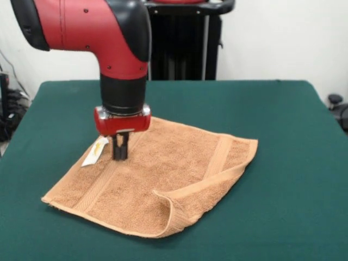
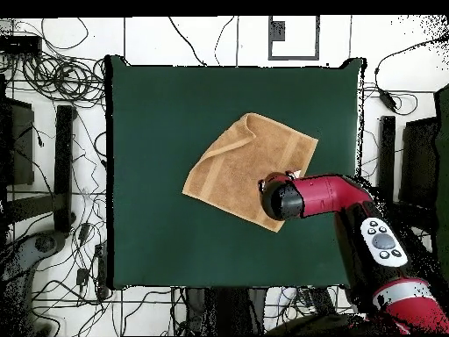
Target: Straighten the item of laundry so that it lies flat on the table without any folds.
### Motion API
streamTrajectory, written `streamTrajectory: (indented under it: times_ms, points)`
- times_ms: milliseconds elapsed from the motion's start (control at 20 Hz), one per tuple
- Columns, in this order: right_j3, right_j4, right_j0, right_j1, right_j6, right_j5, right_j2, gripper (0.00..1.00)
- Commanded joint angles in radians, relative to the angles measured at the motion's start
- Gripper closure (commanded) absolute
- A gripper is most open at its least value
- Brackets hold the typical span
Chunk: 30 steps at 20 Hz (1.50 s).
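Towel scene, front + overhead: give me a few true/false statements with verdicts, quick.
1. The towel lies fully flat. False: its near edge is folded over on top.
2. The gripper is down on the towel beside the white tag. True.
3. The towel hangs over the table edge. False: the overhead view shows it wholly on the green cloth, well inside the edges.
4. The tag sits at the towel's edge. True.
5. The gripper is over the folded part. False: it is at the opposite, far edge.
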Motion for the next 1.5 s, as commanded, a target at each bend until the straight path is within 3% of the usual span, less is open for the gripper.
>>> streamTrajectory:
  times_ms: [50, 400, 950, 1500]
  points:
    - [0.169, 0.035, 0.021, 0.009, -0.255, 0.126, 0.227, 1.00]
    - [0.149, 0.039, 0.042, -0.014, -0.224, 0.159, 0.270, 1.00]
    - [-0.063, -0.049, 0.141, 0.087, -0.119, 0.021, 0.250, 1.00]
    - [-0.104, -0.031, 0.173, 0.098, -0.123, 0.062, 0.269, 1.00]
